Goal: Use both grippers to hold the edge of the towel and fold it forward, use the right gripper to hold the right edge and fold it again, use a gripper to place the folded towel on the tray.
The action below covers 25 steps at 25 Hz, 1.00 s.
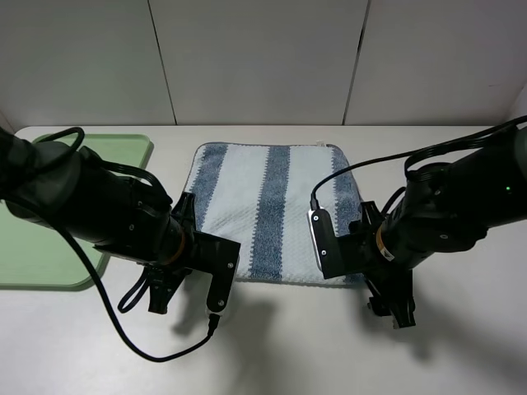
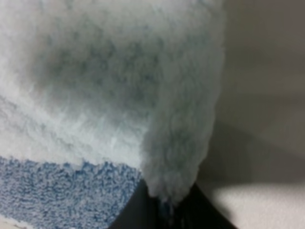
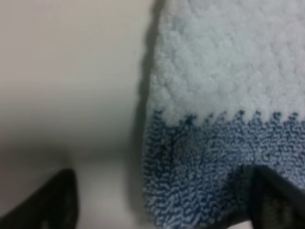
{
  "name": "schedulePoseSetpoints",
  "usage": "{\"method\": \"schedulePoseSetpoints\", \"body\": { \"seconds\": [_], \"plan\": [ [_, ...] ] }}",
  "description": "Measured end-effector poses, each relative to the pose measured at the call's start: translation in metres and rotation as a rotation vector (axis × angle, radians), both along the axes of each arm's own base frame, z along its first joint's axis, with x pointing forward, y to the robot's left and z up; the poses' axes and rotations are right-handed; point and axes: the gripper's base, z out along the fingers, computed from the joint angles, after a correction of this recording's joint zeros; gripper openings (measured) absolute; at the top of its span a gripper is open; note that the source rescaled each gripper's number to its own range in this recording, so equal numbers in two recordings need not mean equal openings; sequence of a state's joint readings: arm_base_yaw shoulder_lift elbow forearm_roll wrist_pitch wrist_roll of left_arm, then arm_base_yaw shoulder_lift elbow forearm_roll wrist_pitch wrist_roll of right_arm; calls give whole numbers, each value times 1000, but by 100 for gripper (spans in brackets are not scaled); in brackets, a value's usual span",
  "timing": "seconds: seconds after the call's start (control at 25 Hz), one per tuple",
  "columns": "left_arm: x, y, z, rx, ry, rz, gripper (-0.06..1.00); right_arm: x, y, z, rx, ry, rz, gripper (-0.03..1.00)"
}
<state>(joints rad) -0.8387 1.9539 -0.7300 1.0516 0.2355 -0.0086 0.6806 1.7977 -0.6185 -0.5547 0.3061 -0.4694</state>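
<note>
Blue-striped towel [image 1: 272, 206] (hem [image 2: 174, 188]) in left gripper [image 2: 167, 215]

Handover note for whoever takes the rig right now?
The left end effector is shut on the towel at its near edge, by the left corner.
The right end effector is open, jaws straddling the near right corner, no grip yet.
The towel lies spread flat on the table; the green tray sits to its left.
Done: left grasp only.
Remaining: close right, fold forward, fold from the right edge, place on tray.
</note>
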Motion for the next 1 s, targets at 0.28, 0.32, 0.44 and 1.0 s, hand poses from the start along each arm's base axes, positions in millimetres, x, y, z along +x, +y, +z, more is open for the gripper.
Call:
{"method": "schedulePoseSetpoints", "body": {
  "seconds": [0.28, 0.32, 0.44, 1.0],
  "plan": [
    [0, 0, 0, 0, 0, 0, 0, 1, 2, -2, 13, -4, 13, 35],
    [0, 0, 0, 0, 0, 0, 0, 1, 2, -3, 13, -5, 17, 31],
    [0, 0, 0, 0, 0, 0, 0, 1, 2, -3, 14, -8, 27, 21],
    [0, 0, 0, -1, 0, 0, 0, 1, 2, -4, 11, -8, 38, 0]
  ]
}}
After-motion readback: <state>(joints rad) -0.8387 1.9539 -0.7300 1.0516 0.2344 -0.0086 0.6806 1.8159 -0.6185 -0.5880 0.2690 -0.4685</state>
